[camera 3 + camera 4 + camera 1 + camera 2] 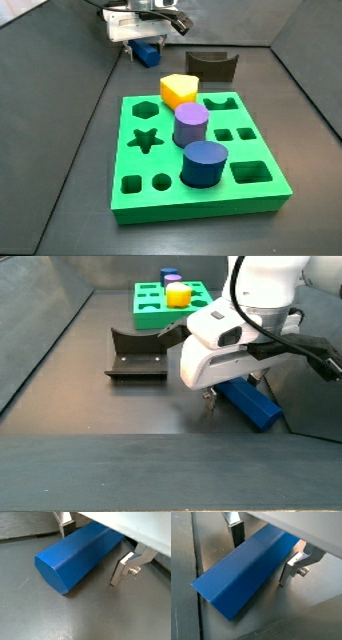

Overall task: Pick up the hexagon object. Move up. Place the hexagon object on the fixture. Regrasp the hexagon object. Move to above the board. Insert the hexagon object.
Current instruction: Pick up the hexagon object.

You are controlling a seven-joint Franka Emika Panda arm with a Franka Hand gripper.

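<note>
The hexagon object (77,557) is a long blue prism lying flat on the grey floor, and it also shows in a wrist view (244,577) and in both side views (144,50) (251,401). My gripper (90,557) is low over it with one silver finger on each side and the prism between the jaws. A gap shows beside one finger (122,571), so the gripper (261,562) is open. The fixture (211,65) stands apart from the prism, between it and the green board (254,190). The fixture (138,356) holds nothing.
A yellow peg (179,90), a purple cylinder (190,125) and a stout dark-blue cylinder (203,163) stand in the board. Star, hexagon, square and round holes are open. Dark walls (54,60) close in the floor at the sides.
</note>
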